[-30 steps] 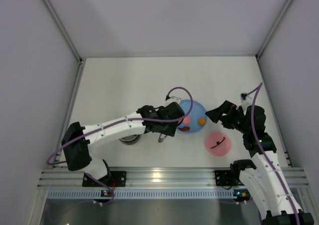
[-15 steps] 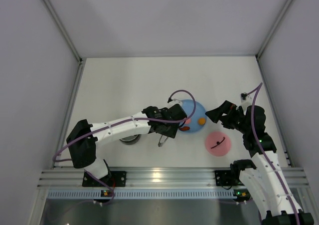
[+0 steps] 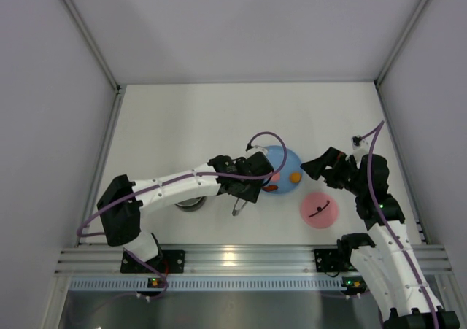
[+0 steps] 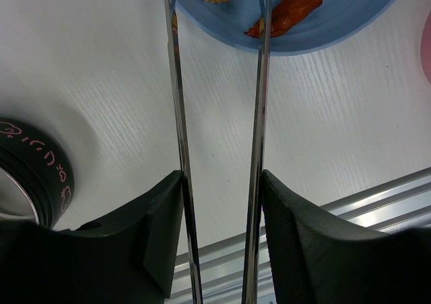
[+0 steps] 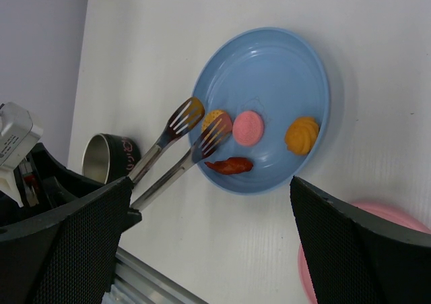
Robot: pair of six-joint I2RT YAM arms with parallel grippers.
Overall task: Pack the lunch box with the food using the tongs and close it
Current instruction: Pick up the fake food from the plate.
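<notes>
L grip: our left gripper (image 4: 219, 230) is part closed on the tongs (image 4: 258, 115), one pad pressing each arm from outside; arms held apart, tips open.
R grip: right gripper (image 3: 314, 167) spread wide, nothing in it, hanging beside the blue plate (image 5: 283, 68), above the lid (image 3: 318, 210).
Food: all on the plate: cracker disc (image 5: 214, 120), pink disc (image 5: 248, 127), orange swirl piece (image 5: 301, 135), red-brown strip (image 5: 229, 165).
Tong tips: over the plate's near-left rim; cracker sits btwn the arms in wrist view, strip crossed by one arm. Tip height above the plate: can't tell.
Lunch box (image 5: 106, 157): on the table left of the plate, lid off, pink lid lying right of the plate.
Step, we judge: picking the 1st piece.
How to do it well: we'd centre the tips on the cracker only, keep the strip out, lower till tips touch the plate, squeeze slow & even so the tongs don't twist in the pads, lift straight, then swing left to the box.
</notes>
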